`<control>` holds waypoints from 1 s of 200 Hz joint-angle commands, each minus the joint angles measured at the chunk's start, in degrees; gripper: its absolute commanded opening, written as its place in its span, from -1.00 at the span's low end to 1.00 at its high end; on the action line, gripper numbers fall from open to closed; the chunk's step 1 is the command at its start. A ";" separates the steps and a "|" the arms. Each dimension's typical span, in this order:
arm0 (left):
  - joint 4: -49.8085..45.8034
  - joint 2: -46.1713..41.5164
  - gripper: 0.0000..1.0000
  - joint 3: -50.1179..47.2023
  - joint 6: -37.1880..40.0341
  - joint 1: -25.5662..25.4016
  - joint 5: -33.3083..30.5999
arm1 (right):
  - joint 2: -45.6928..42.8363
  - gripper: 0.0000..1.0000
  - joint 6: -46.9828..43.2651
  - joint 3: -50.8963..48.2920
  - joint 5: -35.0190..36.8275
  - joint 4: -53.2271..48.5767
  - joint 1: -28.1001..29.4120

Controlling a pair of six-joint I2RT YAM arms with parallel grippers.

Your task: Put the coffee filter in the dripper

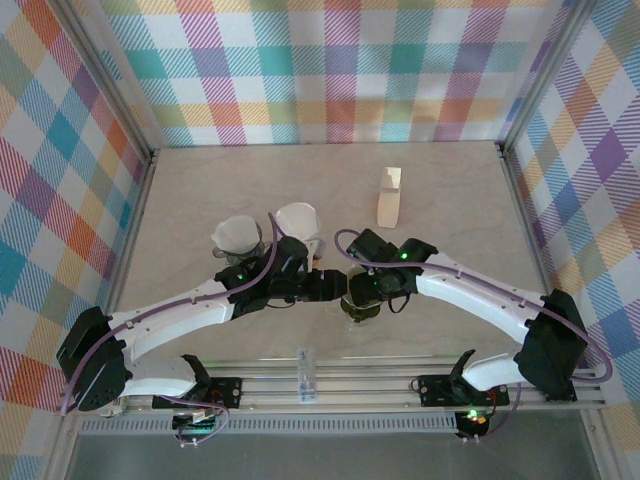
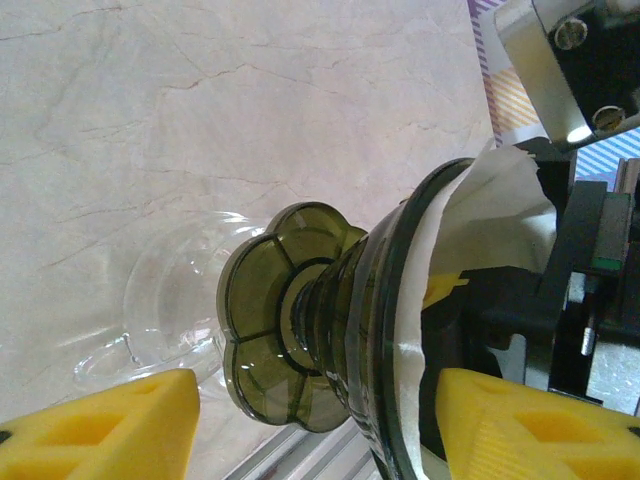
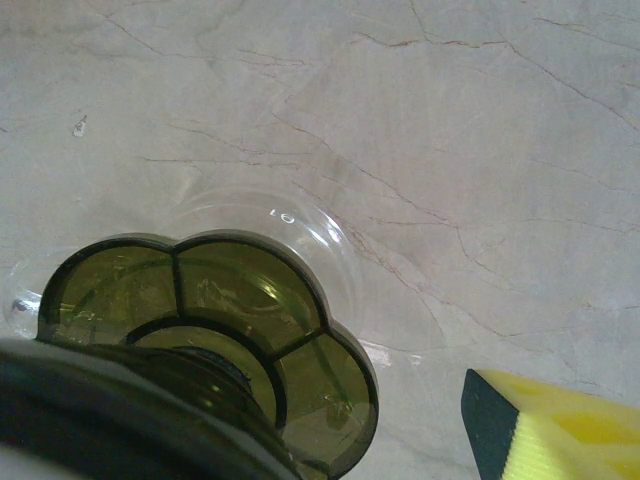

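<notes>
At the centre of the top view, just above the bottom rail, the left gripper and the right gripper meet over the dark green dripper, their arms reaching in from the lower left and lower right corners. On the left wrist camera the dripper lies tilted across the middle of the frame, with its flower-shaped foot pointing left and its wide mouth to the right. The white coffee filter sits inside that mouth. It lines the cone, and its crumpled edge sticks out past the rim at the upper right. The left gripper's yellow pads show in the two bottom corners of that frame, spread wide to either side of the dripper with a gap visible at each, so it is released. Black parts of the right gripper crowd the filter at the right edge of that frame, and a sliver of yellow shows inside the cone. On the right wrist camera one pad sits at the lower right, clear of the dripper's foot. The right gripper is open. A clear glass piece lies on the marble table behind the foot. Two cups stand left of centre, and a cream stand is at the upper right.
</notes>
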 commanded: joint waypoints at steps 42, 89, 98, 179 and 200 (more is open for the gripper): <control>-0.82 0.00 0.17 0.78 -0.13 -0.59 -2.11 | 0.69 0.51 1.14 -2.39 0.02 0.39 0.04; -1.53 -0.29 0.10 0.25 -0.01 -0.60 -1.57 | 0.19 0.51 0.97 -1.34 -0.41 -0.03 0.02; -1.61 -0.34 0.09 0.15 0.14 -0.59 -1.47 | -0.34 0.51 0.75 -0.54 -0.57 -0.13 -0.03; -1.54 -0.22 0.09 0.07 0.02 -0.59 -1.37 | -1.37 0.53 0.79 0.61 0.77 -1.40 -0.03; -1.45 -0.27 0.09 0.07 -0.01 -0.59 -1.33 | -0.39 0.53 1.26 -1.18 0.48 -0.52 0.03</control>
